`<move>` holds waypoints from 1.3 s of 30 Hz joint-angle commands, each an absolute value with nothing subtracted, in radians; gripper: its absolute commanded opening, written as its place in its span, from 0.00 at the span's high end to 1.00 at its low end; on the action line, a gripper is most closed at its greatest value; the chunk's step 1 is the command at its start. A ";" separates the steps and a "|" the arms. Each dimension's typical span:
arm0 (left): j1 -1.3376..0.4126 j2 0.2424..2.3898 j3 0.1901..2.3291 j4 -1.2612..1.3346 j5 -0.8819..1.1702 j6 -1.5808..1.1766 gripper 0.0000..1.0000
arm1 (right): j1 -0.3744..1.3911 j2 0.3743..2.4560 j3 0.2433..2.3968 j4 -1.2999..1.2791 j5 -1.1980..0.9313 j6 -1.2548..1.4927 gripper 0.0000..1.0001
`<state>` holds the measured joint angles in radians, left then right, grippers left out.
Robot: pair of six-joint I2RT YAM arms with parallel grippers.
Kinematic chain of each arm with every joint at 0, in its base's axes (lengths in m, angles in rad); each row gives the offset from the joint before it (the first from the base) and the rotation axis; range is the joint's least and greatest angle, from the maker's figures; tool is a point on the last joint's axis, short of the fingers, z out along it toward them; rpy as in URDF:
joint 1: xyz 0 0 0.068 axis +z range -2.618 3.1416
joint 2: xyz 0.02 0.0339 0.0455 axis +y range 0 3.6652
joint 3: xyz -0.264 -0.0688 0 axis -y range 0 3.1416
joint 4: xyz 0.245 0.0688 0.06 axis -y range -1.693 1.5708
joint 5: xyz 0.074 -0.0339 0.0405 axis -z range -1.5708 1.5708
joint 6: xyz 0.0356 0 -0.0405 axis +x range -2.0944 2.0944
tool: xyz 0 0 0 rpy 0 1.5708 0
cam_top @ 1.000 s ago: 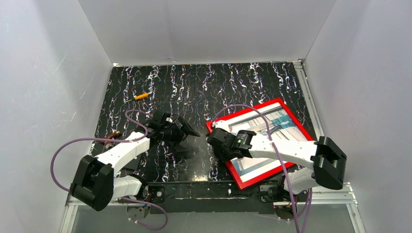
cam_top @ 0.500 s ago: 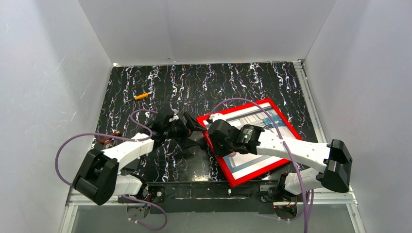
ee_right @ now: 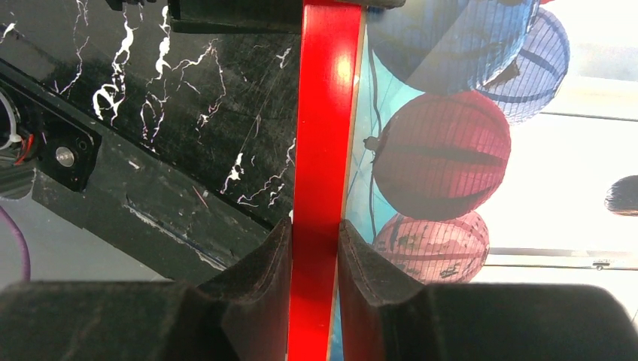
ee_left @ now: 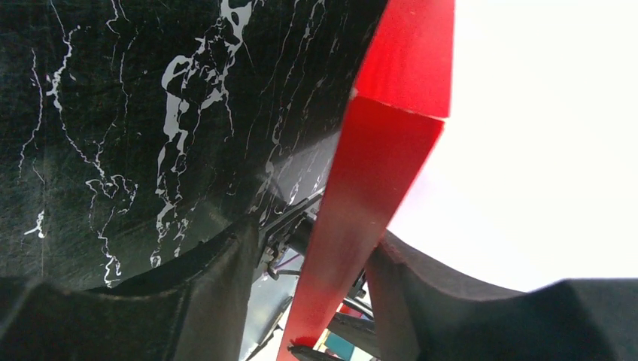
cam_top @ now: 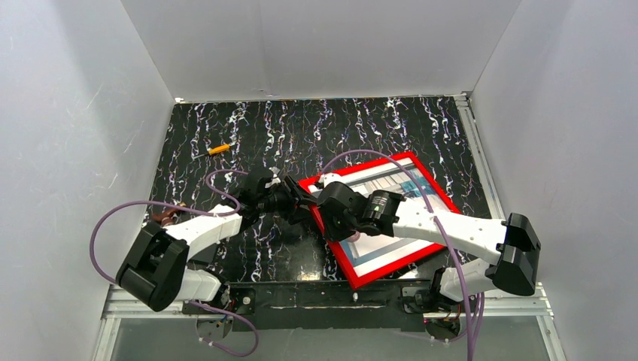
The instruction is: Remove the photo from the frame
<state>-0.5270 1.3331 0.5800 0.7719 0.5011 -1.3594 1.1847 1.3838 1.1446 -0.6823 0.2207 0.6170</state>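
Top external view gives us the black marbled table (cam_top: 316,128), with the red frame (cam_top: 391,275) lying right of centre and the photo (cam_top: 387,252) face up inside it. Our right gripper (ee_right: 314,233) pinches the frame's left rim. Our left gripper (ee_left: 316,248) straddles that rim near its far-left corner, one pad apart from it. We judge it should clamp squarely there and keep the frame steady before the photo is freed.

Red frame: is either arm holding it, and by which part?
Right gripper holds the frame, jaws clamped across its left side rail. Left gripper straddles that rail near the corner, a gap showing, not yet gripping.
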 commanded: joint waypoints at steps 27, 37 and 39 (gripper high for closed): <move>-0.162 1.277 1.056 -0.306 0.675 -1.117 1.00 | 1.187 1.107 1.248 -0.858 0.371 0.202 0.24; -0.011 1.398 1.143 -0.369 0.776 -1.131 1.00 | 1.395 0.953 1.036 -0.678 0.634 -0.078 0.21; -0.002 1.413 1.160 -0.385 0.790 -1.126 1.00 | 1.452 0.961 1.003 -0.610 0.705 -0.129 0.21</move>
<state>-0.0257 1.3808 1.1110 -0.1799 0.6907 -1.0626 1.3613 0.9604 1.0412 -0.7765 0.5213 0.0162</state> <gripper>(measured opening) 0.309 0.789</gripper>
